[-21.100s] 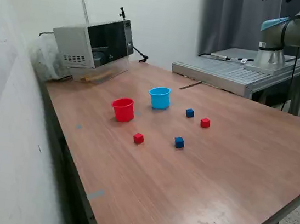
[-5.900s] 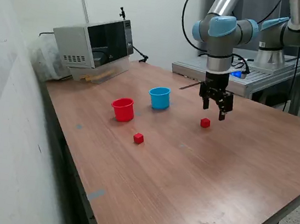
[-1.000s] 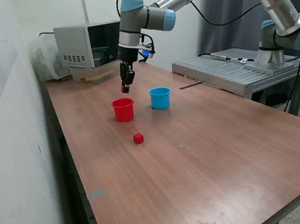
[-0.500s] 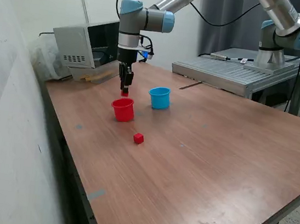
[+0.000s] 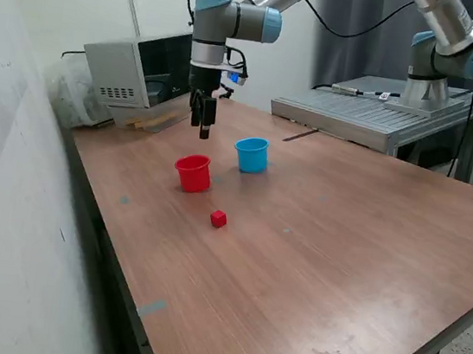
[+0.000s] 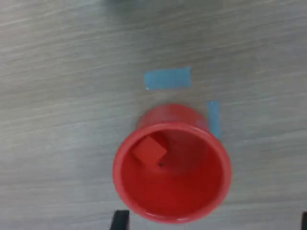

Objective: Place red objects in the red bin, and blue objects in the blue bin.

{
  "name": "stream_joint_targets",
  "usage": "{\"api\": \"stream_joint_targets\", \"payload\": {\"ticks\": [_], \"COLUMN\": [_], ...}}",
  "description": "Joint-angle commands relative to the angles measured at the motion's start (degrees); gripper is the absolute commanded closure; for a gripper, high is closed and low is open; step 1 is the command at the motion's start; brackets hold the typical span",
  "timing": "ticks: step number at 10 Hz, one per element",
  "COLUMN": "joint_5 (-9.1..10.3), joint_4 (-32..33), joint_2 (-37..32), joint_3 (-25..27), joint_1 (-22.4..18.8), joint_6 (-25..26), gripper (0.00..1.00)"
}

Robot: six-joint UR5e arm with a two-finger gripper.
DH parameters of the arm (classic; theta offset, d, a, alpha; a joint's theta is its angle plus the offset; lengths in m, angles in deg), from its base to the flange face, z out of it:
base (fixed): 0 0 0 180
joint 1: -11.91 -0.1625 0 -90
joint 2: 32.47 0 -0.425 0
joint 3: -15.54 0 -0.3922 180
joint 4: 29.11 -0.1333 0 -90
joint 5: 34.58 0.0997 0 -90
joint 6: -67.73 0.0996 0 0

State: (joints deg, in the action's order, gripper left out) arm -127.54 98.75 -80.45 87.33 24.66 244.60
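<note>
The hand (image 5: 203,129) hung above the red bin (image 5: 193,173), pointing straight down with nothing between its fingers; they stood wide open. The wrist view looked down into the red bin (image 6: 171,167), a round, slightly tapered plastic cup with an open top, and one small red cube (image 6: 149,151) lay tilted on its floor against the inner wall. Two short strips of light-blue tape (image 6: 167,78) were stuck on the counter just beside the cup. In the exterior view, the blue bin (image 5: 252,155), a light-blue cup of the same shape, stood upright just to the right of the red one and a little farther back, apart from it. A second red cube (image 5: 219,218) sat on the counter nearer the camera, in front of the red bin and clear of it. The counter (image 5: 338,269) was a wide sheet of reddish-brown wood grain. At its far left corner stood a grey microwave (image 5: 146,65) against a pale wall, and beyond the far right edge was a metal bench (image 5: 375,117) carrying the arm's base, with dark curtains behind.
</note>
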Motion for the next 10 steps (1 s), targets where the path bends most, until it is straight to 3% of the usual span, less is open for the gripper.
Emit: {"api": "stream_joint_targets", "payload": {"ticks": [1,5,9,10], "joint_5": [0.23,0.76,0.93,1.98], "joint_4": [-0.1,-4.4,-4.0,-2.9], "joint_2": [-7.7,-18.9,-19.5,-18.6], "joint_3": [4.6,10.4,11.4,11.4], "joint_1": [-3.3,-12.1,-15.3,-15.6], "joint_6": [-0.3,-7.5,-7.4,-7.4], "gripper": [0.00,0.00,0.00,0.00]}}
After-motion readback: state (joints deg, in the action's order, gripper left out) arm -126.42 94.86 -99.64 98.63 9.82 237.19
